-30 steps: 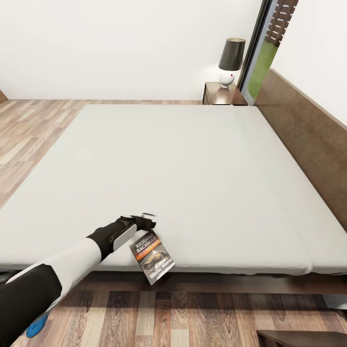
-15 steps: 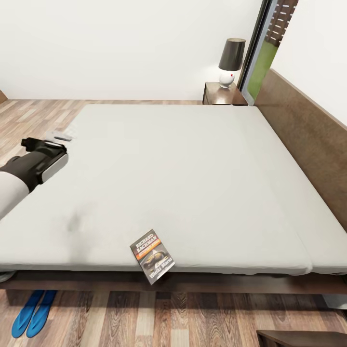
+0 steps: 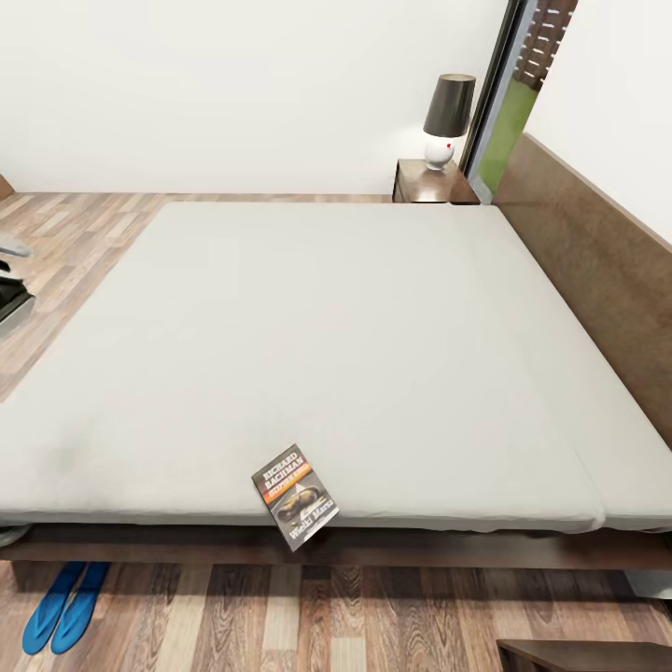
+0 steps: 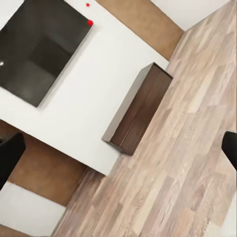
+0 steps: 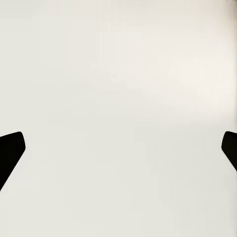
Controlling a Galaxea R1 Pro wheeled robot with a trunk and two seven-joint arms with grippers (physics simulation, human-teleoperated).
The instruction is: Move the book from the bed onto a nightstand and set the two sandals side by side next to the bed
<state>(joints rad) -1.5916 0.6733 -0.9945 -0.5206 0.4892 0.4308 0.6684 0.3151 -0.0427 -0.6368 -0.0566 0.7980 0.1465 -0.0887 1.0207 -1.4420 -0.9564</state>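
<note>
Left arm swung off the book (image 3: pixel 295 496), now out at the far left edge of head view; left gripper (image 3: pixel 7 280) barely visible, well apart from it. Its jaws are spread wide, nothing held; right gripper (image 5: pixel 118 148) same, facing blank white. Book overhangs the bed's (image 3: pixel 355 336) near edge, long axis running diagonally, to my left gripper's right and nearer me. Sandals (image 3: pixel 63 605) paired on floor beside bed.

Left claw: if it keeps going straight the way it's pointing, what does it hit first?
Probably the wood floor near the dark wall cabinet; nothing stands between the open left claw and them, though depth is unclear.
</note>
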